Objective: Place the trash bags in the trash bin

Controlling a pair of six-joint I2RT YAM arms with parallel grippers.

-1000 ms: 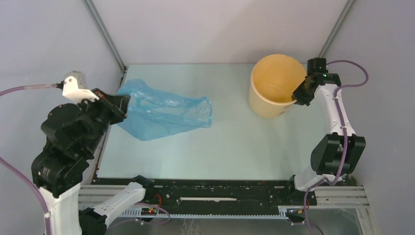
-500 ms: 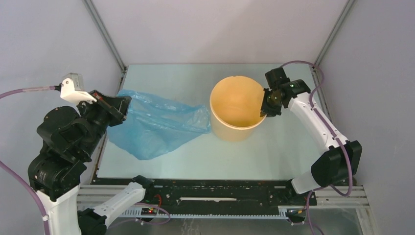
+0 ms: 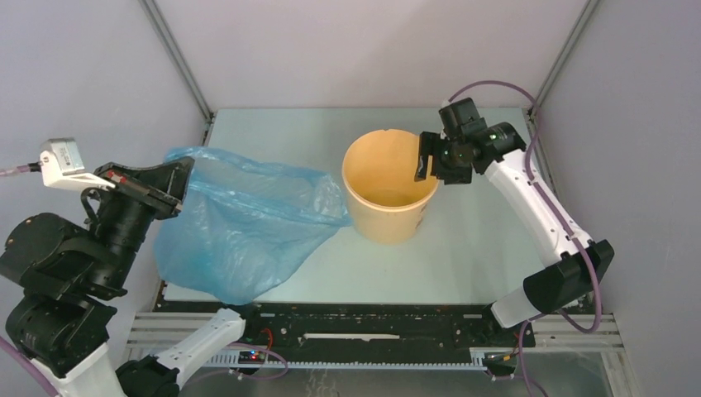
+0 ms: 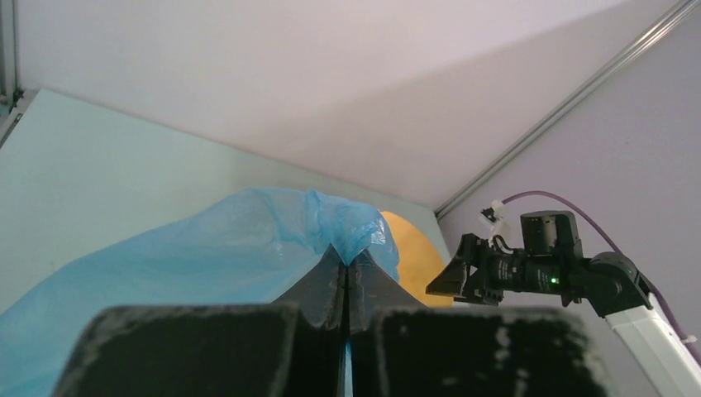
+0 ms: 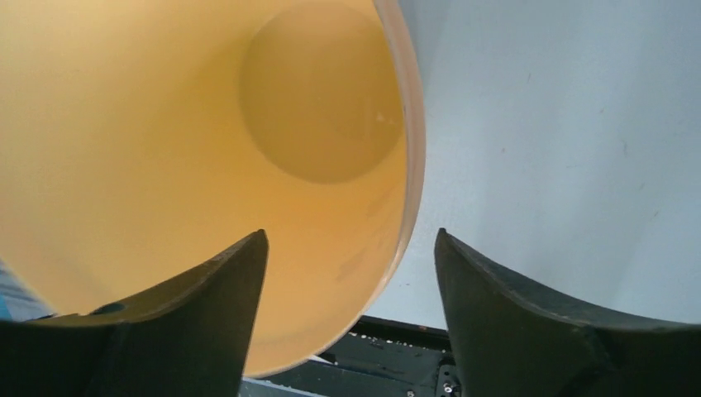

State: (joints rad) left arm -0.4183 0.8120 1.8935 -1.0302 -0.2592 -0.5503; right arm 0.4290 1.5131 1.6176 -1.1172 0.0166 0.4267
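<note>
The light-blue trash bag [image 3: 240, 227] hangs in a big wrinkled sheet from my left gripper [image 3: 180, 175], which is raised over the table's left side and shut on the bag's top edge. In the left wrist view the film [image 4: 240, 248] bunches at the closed tips [image 4: 345, 263]. The pale yellow trash bin [image 3: 384, 225] stands upright and empty at mid-table, with the bag's right edge touching its side. My right gripper [image 3: 430, 161] is open astride the bin's right rim [image 5: 411, 165], one finger inside and one outside [image 5: 350, 236], both apart from the wall.
The pale green table [image 3: 471, 248] is enclosed by grey walls at the back and sides. A black rail [image 3: 372, 318] runs along its near edge. The right arm reaches in from the right [image 3: 529, 198].
The right gripper dragged the bin from the back right to mid-table, then opened and let go of its rim. The left gripper rose and pulled back with the bag, which now hangs spread.
</note>
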